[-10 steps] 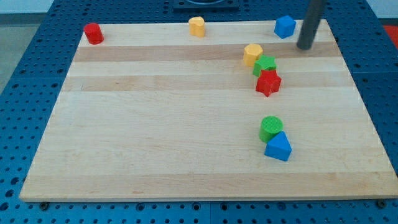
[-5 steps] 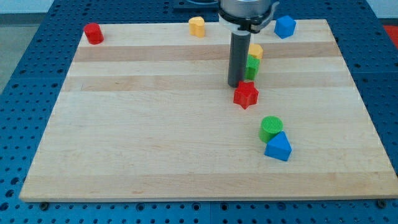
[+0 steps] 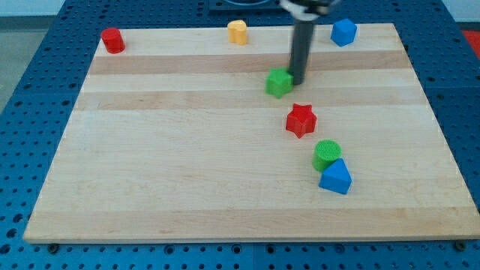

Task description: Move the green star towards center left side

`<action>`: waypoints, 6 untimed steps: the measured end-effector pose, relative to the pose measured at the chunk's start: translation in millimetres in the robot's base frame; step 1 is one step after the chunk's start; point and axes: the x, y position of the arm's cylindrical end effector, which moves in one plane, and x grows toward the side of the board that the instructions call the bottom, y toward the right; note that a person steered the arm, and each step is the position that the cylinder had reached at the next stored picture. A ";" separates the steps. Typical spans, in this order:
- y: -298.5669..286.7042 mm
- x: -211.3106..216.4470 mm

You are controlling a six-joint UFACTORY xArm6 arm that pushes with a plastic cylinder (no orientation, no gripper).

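The green star [image 3: 279,82] lies on the wooden board [image 3: 187,150], right of centre in the upper half. My tip [image 3: 297,80] touches the star's right side. The rod rises from there toward the view's top. A red star [image 3: 301,120] lies below and to the right of the green star, apart from it. The yellow block seen earlier beside the green star is hidden behind the rod.
A red cylinder [image 3: 112,40] sits at the top left corner. A yellow block [image 3: 237,31] and a blue block [image 3: 343,32] sit along the top edge. A green cylinder [image 3: 326,154] touches a blue triangular block [image 3: 335,177] at lower right.
My tip moved from the green star's left to its right side. The green star slid left, away from the yellow block. The red star shifted slightly down.
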 end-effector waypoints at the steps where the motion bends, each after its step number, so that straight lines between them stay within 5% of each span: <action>1: -77.5 19.1; 4: -73.5 48.5; 6: -206.7 67.0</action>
